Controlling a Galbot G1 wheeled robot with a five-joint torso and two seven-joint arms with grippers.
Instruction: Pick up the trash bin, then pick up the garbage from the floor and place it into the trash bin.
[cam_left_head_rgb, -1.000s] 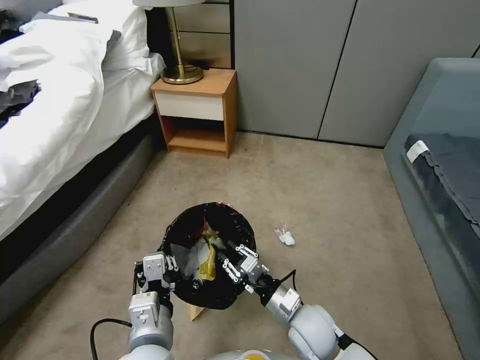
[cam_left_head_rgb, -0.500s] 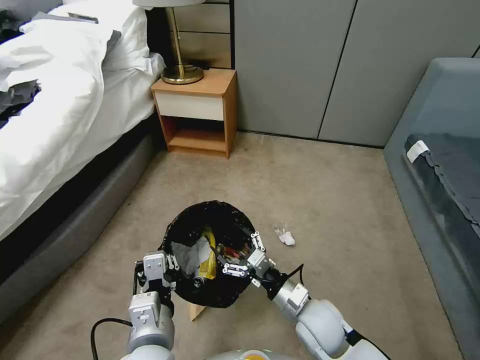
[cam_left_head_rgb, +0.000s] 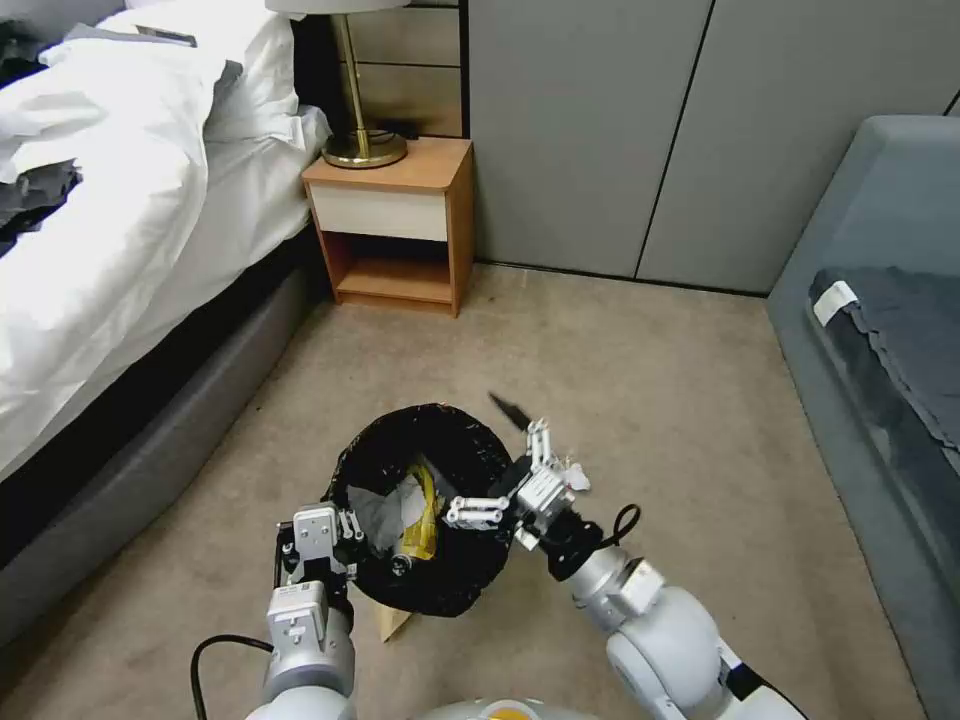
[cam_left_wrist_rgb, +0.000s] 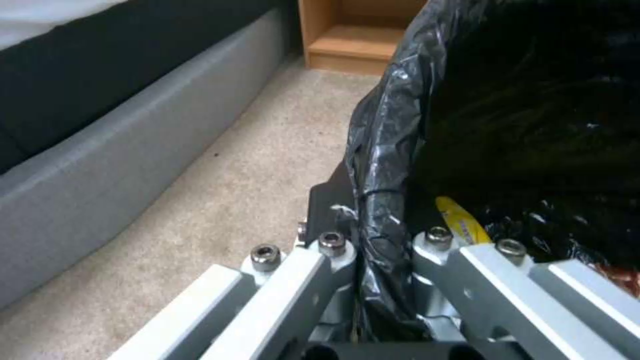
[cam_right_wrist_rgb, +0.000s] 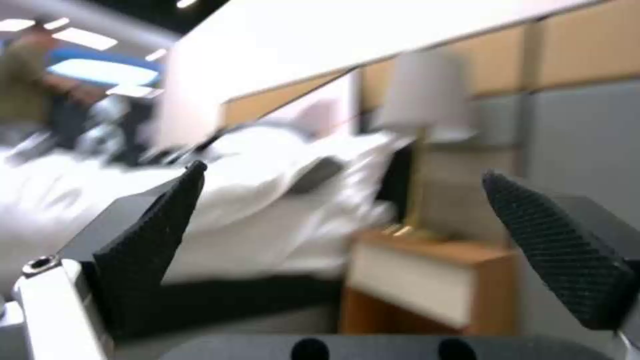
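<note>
My left claw (cam_left_head_rgb: 340, 530) pinches the near-left rim of the trash bin (cam_left_head_rgb: 425, 505) w/ bag, light but floppy; right claw (cam_left_head_rgb: 510, 470) wide, empty; crumpled tissue (cam_left_head_rgb: 572, 472) right of bin, soft, pinch its middle.

- A bedroom, maybe in a hotel.
- A bed (cam_left_head_rgb: 110, 230) with white bedding, a wooden nightstand (cam_left_head_rgb: 392, 225) holding a brass lamp (cam_left_head_rgb: 358, 110), carpet floor (cam_left_head_rgb: 640, 380).

Nightstand (cam_left_head_rgb: 392, 222) (lamp (cam_left_head_rgb: 352, 85) atop); bed (cam_left_head_rgb: 110, 210)
</note>
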